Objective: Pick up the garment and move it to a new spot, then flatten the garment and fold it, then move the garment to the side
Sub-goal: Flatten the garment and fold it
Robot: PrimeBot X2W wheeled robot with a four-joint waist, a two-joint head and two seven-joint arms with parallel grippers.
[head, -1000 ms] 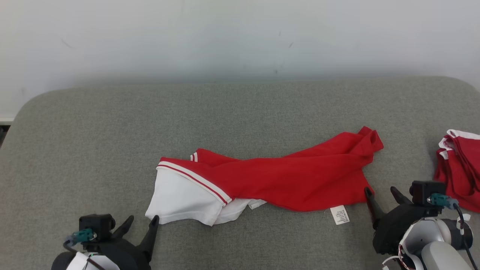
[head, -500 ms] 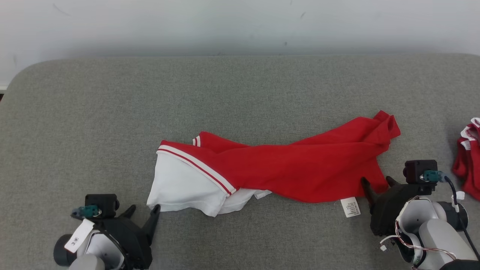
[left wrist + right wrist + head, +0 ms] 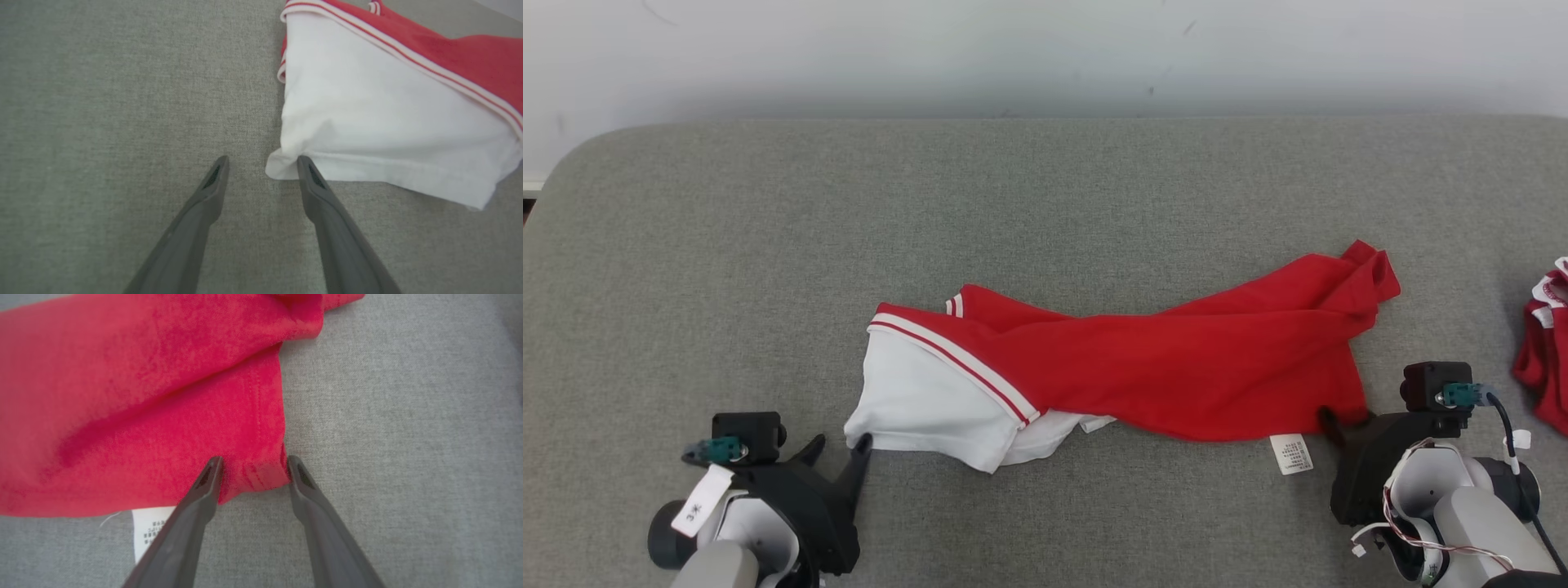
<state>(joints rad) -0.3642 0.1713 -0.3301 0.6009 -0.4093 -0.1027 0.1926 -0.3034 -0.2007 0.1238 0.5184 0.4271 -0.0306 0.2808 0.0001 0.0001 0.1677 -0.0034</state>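
Note:
The garment (image 3: pixel 1176 367) is red with a white, red-striped end and lies twisted across the grey padded surface (image 3: pixel 1045 204). My left gripper (image 3: pixel 837 447) is open at the garment's white near-left corner. In the left wrist view the white corner (image 3: pixel 278 168) sits between the fingers, touching the right fingertip (image 3: pixel 304 165) of the left gripper (image 3: pixel 261 161). My right gripper (image 3: pixel 1346 418) is at the red near-right corner. In the right wrist view its jaws stand apart around the wrinkled red hem corner (image 3: pixel 255 473) of the garment (image 3: pixel 143 396), right gripper (image 3: pixel 253 460).
A white care label (image 3: pixel 1290 453) sticks out from the red hem near my right gripper. Another red and white garment (image 3: pixel 1543 359) lies at the right edge. A pale wall (image 3: pixel 1045 49) runs behind the surface, whose back corners are rounded.
The head camera tilted down early on. My right gripper pushed forward onto the red corner and its fingers narrowed a little. The left gripper stays at the white corner.

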